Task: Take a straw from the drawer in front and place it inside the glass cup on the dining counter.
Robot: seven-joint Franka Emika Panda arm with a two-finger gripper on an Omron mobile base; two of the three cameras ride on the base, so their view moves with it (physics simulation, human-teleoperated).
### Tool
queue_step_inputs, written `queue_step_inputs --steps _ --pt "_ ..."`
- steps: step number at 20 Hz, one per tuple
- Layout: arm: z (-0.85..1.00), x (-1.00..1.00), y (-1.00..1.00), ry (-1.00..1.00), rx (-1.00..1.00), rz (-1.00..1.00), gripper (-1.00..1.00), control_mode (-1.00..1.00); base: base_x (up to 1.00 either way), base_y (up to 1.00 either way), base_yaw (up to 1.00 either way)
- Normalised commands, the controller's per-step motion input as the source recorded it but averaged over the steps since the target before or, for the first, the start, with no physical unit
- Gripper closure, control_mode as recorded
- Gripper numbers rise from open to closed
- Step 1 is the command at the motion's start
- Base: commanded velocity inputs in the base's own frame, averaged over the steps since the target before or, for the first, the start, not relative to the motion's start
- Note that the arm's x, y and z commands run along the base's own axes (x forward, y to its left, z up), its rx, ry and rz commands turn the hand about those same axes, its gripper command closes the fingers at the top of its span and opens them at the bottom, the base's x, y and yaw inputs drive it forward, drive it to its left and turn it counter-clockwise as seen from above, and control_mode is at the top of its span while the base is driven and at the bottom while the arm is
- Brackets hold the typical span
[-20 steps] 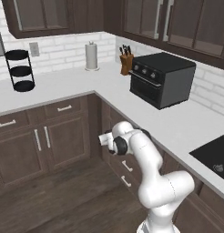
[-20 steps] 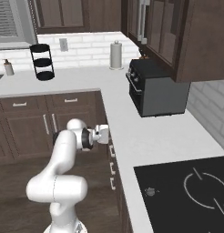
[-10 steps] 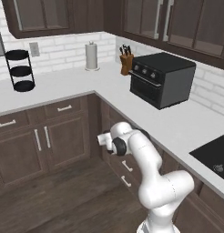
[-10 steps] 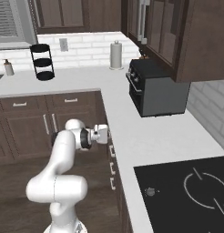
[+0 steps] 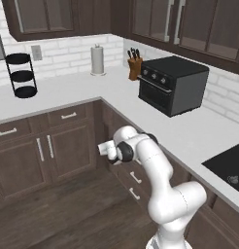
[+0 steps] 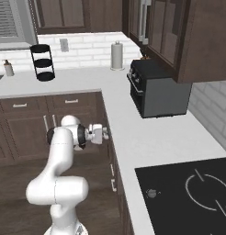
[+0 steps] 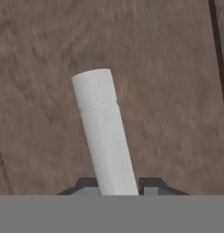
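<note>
Looking along the hand, the hand view has the dark brown wooden front of the drawer [image 7: 41,68] across the background, its grain running up and down. A pale silver bar handle [image 7: 102,132] stands out from it, tilted slightly left at the top. The two dark fingers [image 7: 86,184] of the gripper [image 7: 118,187] sit tight against either side of the handle's lower end, clenched around it.

In the left base view, the white arm [image 5: 160,194] rises from the lower right and bends its hand over to the cabinet face under the right-hand run of the L-shaped white worktop [image 5: 199,131], just below the worktop's edge and near the inner corner. The drawer front there is pulled out a little from its neighbours. On the worktop stand a black toaster oven [image 5: 172,85], a knife block [image 5: 135,65], a paper towel roll [image 5: 97,59] and a black tiered stand [image 5: 22,75]. A black cooktop [image 5: 228,165] is set in at the right edge.

In the right base view, the arm comes up from the lower left and the hand points right, its tip meeting the same cabinet face directly under the worktop's rim. A small bottle [image 6: 9,69] stands on the far left of the worktop.
</note>
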Motion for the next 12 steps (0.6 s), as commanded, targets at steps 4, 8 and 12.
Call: queue_step_inputs --steps 4,8,12 --pt "0.00 -0.32 0.58 0.00 0.07 0.04 1.00 -1.00 0.00 0.00 0.00" --pt "0.01 -0.37 0.67 0.00 0.12 0.06 1.00 -1.00 0.00 0.00 0.00" --pt "0.03 -0.35 0.76 0.02 0.14 0.06 1.00 -1.00 0.00 0.00 0.00"
